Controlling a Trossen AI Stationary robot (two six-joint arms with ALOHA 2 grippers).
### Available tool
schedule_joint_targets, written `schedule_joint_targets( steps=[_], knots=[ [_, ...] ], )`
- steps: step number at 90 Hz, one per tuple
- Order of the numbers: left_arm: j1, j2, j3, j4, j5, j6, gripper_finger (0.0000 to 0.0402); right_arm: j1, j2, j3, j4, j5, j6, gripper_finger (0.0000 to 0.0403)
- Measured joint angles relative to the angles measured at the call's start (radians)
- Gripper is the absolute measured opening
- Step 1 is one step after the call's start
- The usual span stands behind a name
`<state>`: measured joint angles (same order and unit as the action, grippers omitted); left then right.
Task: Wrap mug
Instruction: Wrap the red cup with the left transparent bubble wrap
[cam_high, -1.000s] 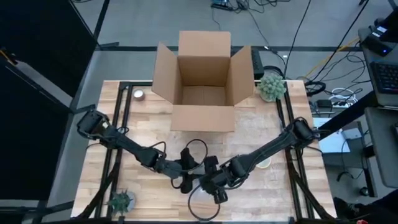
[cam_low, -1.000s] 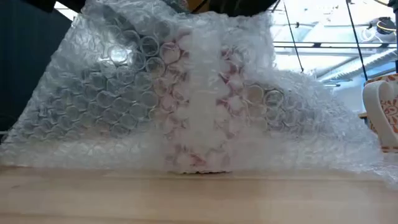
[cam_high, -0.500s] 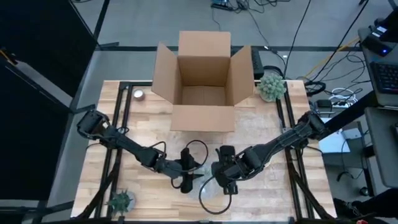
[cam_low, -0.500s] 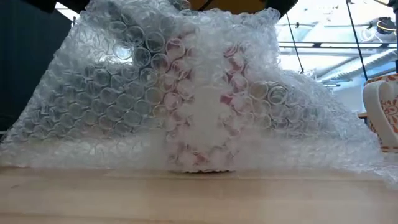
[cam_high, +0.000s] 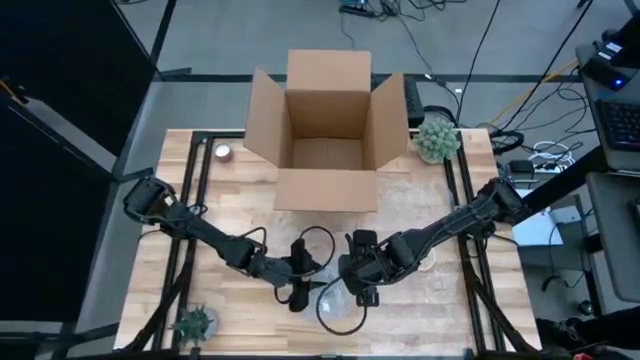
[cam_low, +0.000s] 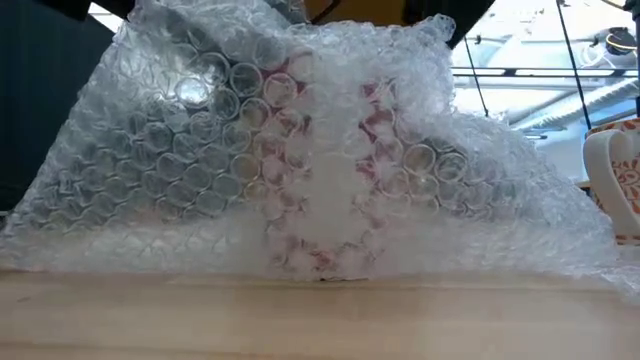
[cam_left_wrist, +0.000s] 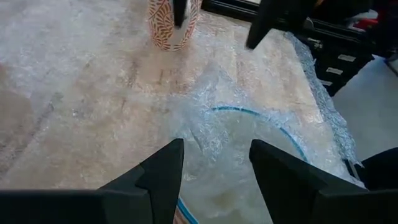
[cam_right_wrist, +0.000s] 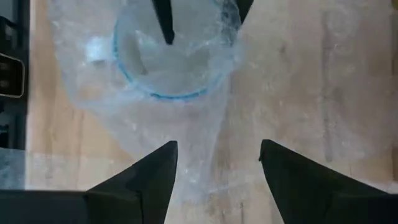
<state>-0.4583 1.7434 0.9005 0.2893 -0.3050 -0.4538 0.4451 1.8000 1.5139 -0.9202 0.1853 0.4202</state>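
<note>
Wooden table (cam_high: 420, 205) (bubble wrap (cam_low: 200, 170) covers mug (cam_low: 320, 190)).

There was one open cardboard box (cam_high: 327, 125) at the table's far edge. Two mugs showed: one under the bubble wrap (cam_low: 150, 170), red-patterned mug (cam_low: 320, 190), and a second patterned mug (cam_left_wrist: 174, 23) standing uncovered. Two small potted plants (cam_high: 436, 138) (cam_high: 195, 323) sat at opposite corners. Two dark arms reached in, with one sheet of wrap between them.

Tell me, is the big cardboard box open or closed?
Open. In the high view the cardboard box has its flaps spread outward, and you can see down to its bare bottom.
</note>
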Motion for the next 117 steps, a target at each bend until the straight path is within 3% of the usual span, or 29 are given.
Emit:
schedule_joint_targets(
  steps=[29,49,86,117],
  knots=[
    [0.0,-0.007,0.0,-0.003,0.0,0.015,0.018,-0.028,0.001,-0.227,0.296,0.049,-0.053,0.0218],
    [0.0,-0.007,0.0,-0.003,-0.001,0.015,0.018,-0.043,0.001,-0.289,0.478,0.048,-0.069,0.0218],
    [0.0,-0.007,0.0,-0.005,-0.006,0.016,0.018,-0.046,0.001,-0.292,0.522,0.048,-0.047,0.0265],
    [0.0,-0.007,0.0,-0.005,-0.006,0.015,0.018,-0.046,-0.01,-0.29,0.507,-0.003,-0.108,0.0257]
  ],
)
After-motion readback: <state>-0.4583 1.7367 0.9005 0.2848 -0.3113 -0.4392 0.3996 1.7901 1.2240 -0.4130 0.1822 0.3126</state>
